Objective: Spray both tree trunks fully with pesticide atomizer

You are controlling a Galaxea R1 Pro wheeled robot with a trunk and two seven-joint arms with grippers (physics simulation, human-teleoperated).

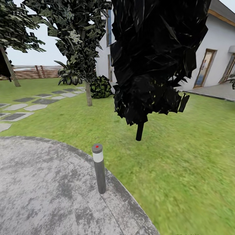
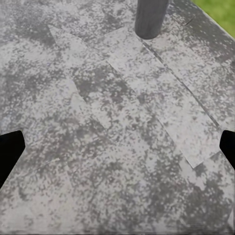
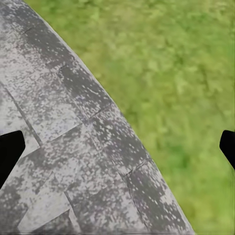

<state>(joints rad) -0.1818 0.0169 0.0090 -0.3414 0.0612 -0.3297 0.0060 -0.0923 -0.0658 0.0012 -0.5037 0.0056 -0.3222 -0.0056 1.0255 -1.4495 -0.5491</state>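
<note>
Both hands hang over a round grey stone patio (image 1: pixel 39 189) with their dark fingertips spread wide apart and nothing between them. Beneath the left hand (image 2: pixel 117 147) lies mottled paving, with the base of a dark bollard (image 2: pixel 151 18) just ahead. Under the right hand (image 3: pixel 117 147) runs the patio's curved edge, where stone meets the floor (image 3: pixel 186 88) of blurry green grass.

From the head camera, the bollard (image 1: pixel 99 168), grey with a white band and a red dot on top, stands at the patio rim. On the lawn beyond is a near-black conifer (image 1: pixel 156 58) on a thin stem, its top cut off. Farther back a pale trunk (image 1: pixel 88 94) rises under green-and-white leaves, near stepping stones (image 1: pixel 29 106), a slatted fence (image 1: pixel 32 72) and a white house (image 1: pixel 215 49). Whether another trunk at the far left belongs to the same kind of tree is hard to tell.
</note>
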